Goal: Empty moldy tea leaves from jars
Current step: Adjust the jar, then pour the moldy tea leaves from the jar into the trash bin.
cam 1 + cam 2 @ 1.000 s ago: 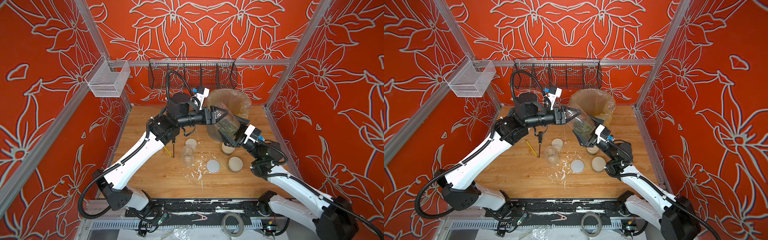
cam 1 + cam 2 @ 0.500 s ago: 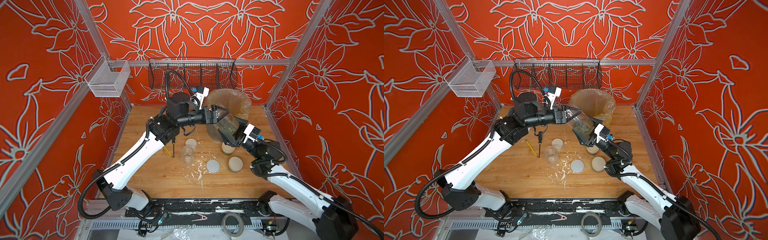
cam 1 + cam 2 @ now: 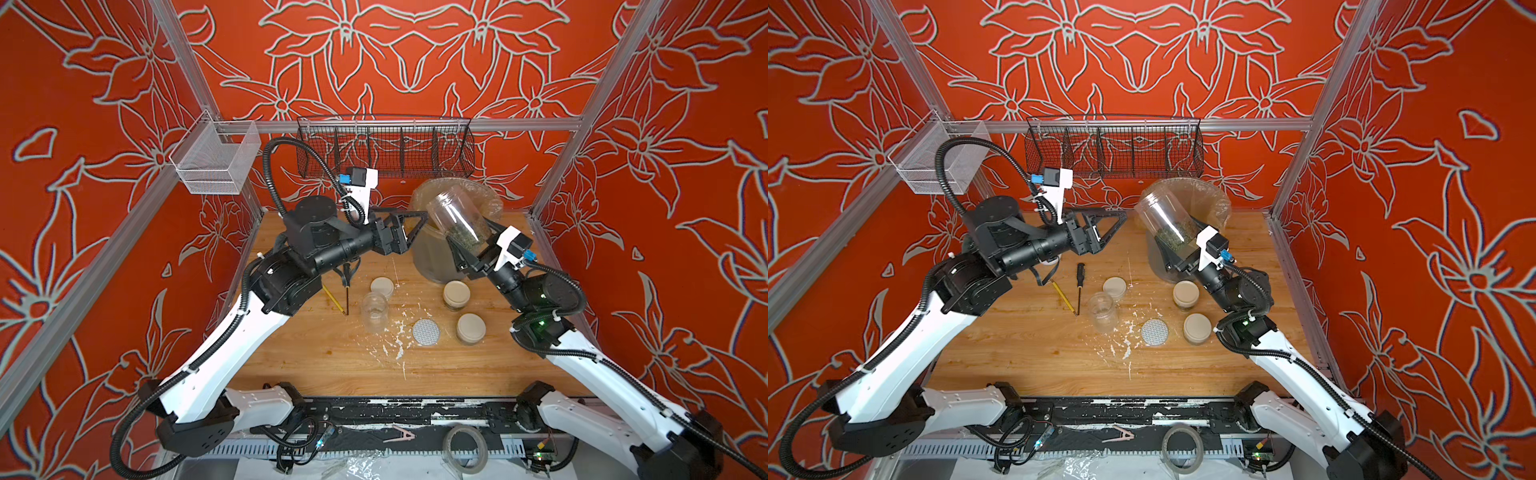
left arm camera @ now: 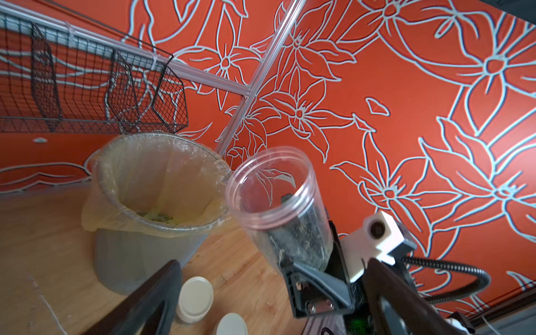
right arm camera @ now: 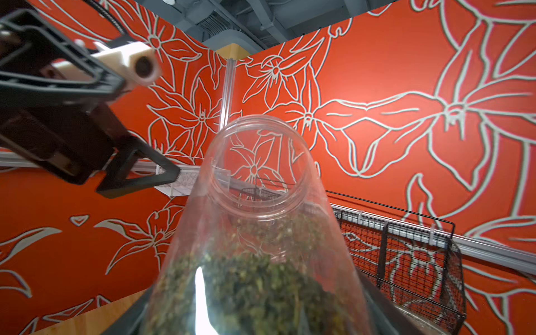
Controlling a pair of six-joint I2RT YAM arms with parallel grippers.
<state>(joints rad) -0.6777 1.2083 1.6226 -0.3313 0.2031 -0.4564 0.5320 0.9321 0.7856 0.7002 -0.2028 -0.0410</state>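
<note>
Left tool (image 3: 419, 221) released jar (image 3: 455, 218), binned leaves (image 4: 156, 216) wrist-only

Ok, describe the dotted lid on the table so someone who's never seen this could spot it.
Start at the lined grey bin at the back of the wooden table and come toward the front. The dotted lid lies flat between the open empty jar and a capped short jar. It alone is white with grey dots; the other lids are plain cream.
</note>
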